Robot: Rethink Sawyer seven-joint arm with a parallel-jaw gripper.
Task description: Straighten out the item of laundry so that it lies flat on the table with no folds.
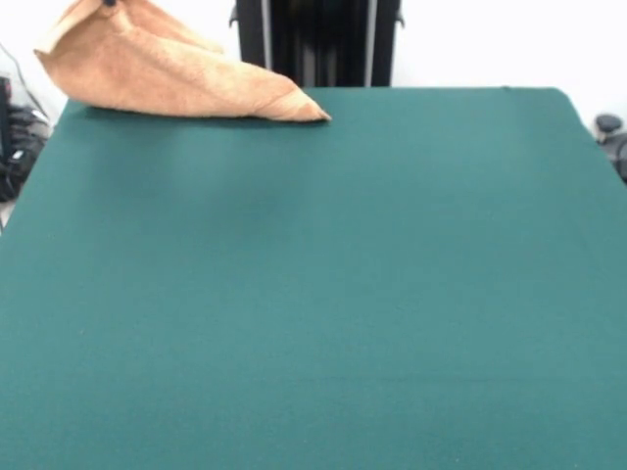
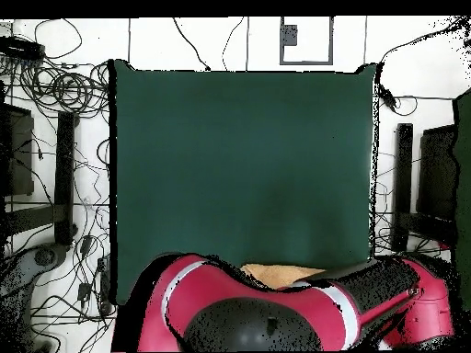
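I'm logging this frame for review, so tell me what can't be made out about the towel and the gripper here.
- Towel: front view, its raised top is cut off by the upper edge.
- Towel, overhead view: only a tan sliver shows; the red and black arm covers the rest.
- Gripper: at most a dark speck at the front view's top edge; open or shut cannot be told.
- Tag: not visible.

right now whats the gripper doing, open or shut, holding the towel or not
Gripper: only a dark tip shows at the top edge, above the lifted towel; open or shut cannot be told. The arm hides it from overhead.
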